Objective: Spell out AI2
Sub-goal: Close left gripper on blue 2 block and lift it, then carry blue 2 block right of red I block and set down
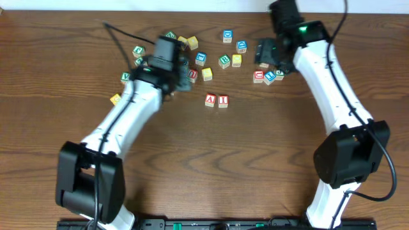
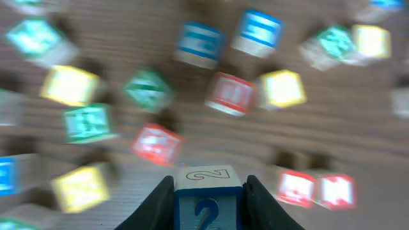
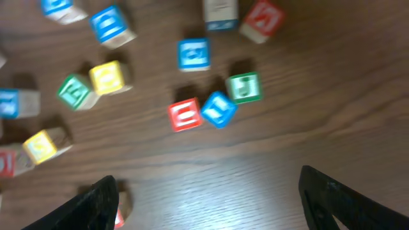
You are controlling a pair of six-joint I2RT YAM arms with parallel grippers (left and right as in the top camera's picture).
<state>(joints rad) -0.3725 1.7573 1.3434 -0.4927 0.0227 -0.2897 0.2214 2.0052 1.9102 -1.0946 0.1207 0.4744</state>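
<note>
Two paired blocks (image 1: 211, 100) — one 2-block (image 2: 208, 207), left hand (image 2: 208, 184)

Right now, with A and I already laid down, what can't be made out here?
Overhead: the left pincer and its 2 block are mostly hidden under its own arm.
Left wrist: motion blur makes the loose blocks' letters unreadable.
Right wrist: edge blocks cut off; faces blurred.
</note>
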